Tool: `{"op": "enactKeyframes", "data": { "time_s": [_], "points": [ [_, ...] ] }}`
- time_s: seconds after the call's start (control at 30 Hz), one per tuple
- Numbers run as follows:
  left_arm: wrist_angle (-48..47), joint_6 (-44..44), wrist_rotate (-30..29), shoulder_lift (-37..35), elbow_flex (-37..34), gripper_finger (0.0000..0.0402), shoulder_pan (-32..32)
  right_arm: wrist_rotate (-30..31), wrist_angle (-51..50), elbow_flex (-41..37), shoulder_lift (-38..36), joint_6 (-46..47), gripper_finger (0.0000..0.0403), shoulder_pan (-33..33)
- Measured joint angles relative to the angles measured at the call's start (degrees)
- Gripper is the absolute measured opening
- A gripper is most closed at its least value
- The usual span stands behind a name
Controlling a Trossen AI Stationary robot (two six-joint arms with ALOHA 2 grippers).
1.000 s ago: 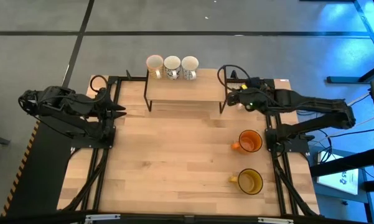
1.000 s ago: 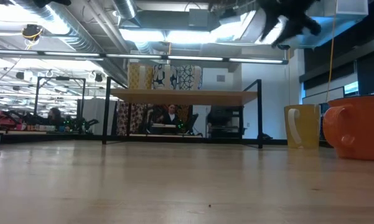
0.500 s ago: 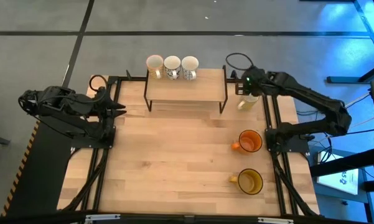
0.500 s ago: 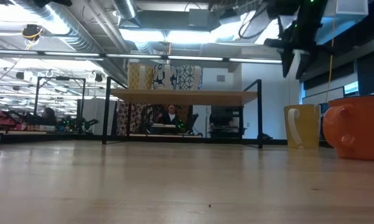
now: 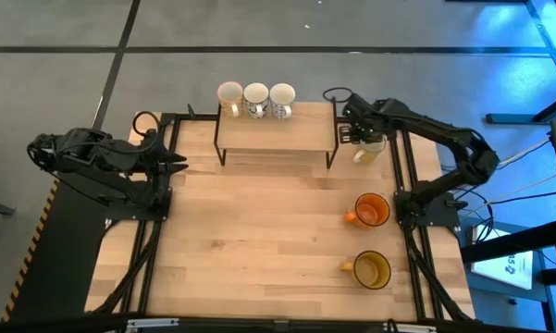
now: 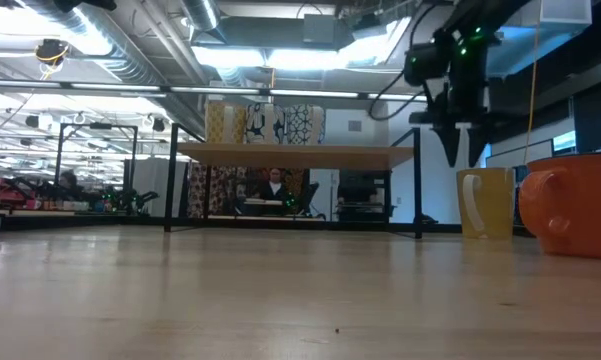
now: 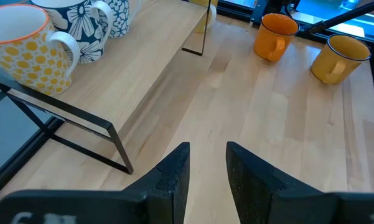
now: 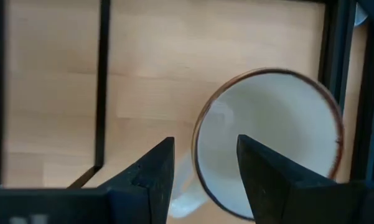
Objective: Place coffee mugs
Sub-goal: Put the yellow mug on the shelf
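Overhead: three patterned white mugs (image 5: 256, 99) sit in a row on the black-framed wooden shelf (image 5: 276, 132); right gripper (image 5: 358, 135), fingers apart, hangs over a cream mug w/ brown rim (image 5: 371, 147) just beside shelf's right end. Orange mug (image 5: 370, 211) & amber-yellow mug (image 5: 370, 270) wait nearer, so roughly half placed. Right wrist view: open fingers straddle cream mug's rim, not gripping. Left gripper (image 7: 205, 168) open, idle at table's left.

On my feeds I see a white mug with yellow dots (image 7: 20, 50), a mug with dark blue flowers (image 7: 74, 25), an orange mug (image 5: 371, 211), an amber-yellow mug (image 5: 371, 270), and a cream mug with a brown rim (image 8: 267, 140) on pale wood.
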Motion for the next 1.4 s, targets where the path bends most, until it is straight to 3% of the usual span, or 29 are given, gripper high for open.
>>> {"op": "enactKeyframes", "data": {
  "time_s": [0.5,1.0,1.4],
  "points": [
    [-0.02,0.02,0.0,0.0,0.0,0.0098,-0.01,0.11,-0.31,-0.02,6.24,-0.7,0.0156,-1.46],
    [-0.02,0.05,0.02,0.0,0.0,0.0098,-0.01,0.37,1.25,-2.44,6.56,-1.37,0.0016,-1.33],
    [-0.03,0.07,0.02,-0.02,0.0,0.0098,-0.02,1.47,-0.62,0.5,5.15,-7.69,0.0005,-1.33]
  ]
}}
